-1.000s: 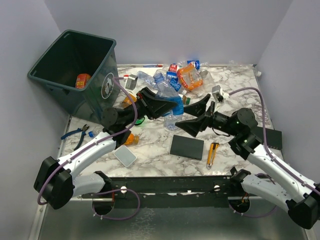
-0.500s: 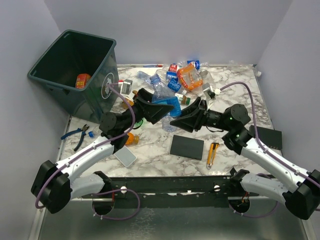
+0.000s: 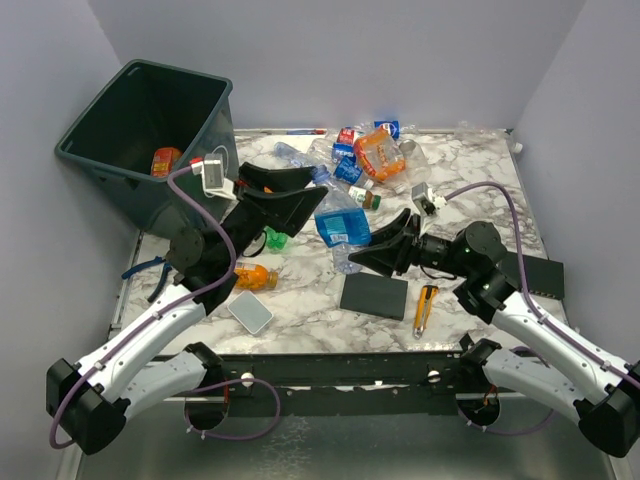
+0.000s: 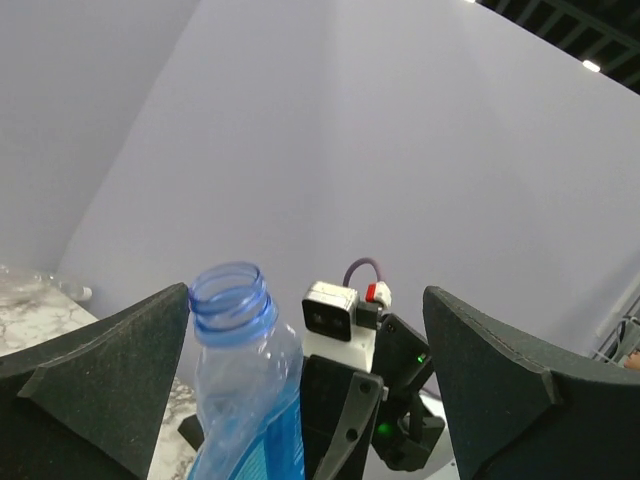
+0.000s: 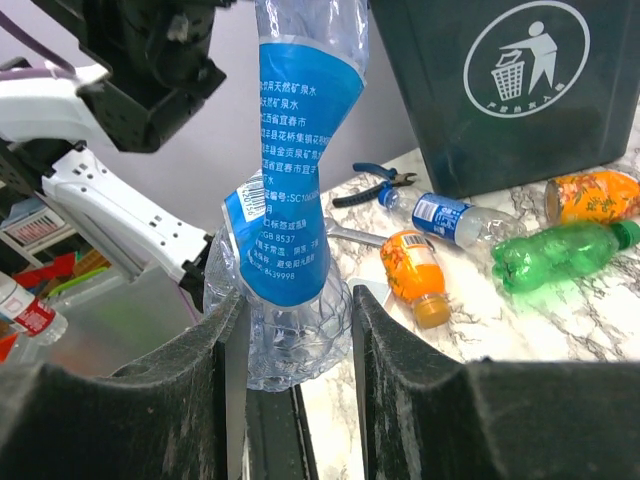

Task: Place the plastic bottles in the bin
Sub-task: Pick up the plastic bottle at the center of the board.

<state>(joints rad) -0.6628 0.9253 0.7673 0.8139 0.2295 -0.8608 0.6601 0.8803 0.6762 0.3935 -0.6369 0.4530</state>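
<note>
right tool (image 3: 380, 238): clamped on the crumpled base of a crushed clear plastic bottle with a blue label (image 5: 290, 180), pinched from both sides
held bottle: in the air over the middle of the white marble surface (image 3: 480, 190), between the two arms, capless neck toward the left arm
left tool (image 3: 290, 182): fingers (image 4: 100, 370) spread wide either side of the neck, gap on both sides, gripping nothing
why this hold: base-end grip leaves the neck free; my read is a hand-off pose with the right arm alone carrying the load
bin: large dark grey-green square plastic bin (image 3: 170, 110) at the far left, open top, one orange bottle (image 3: 165, 160) inside, well apart from the right tool
why it matters: bin sits on the left arm's side, so the right arm faces a long cross-reach
left to do: cluster of bottles (image 3: 365, 150) at the far middle; green bottle (image 5: 560, 250) on the surface near the bin
risk: thin crushed wall, grip far from the neck, could pivot
</note>
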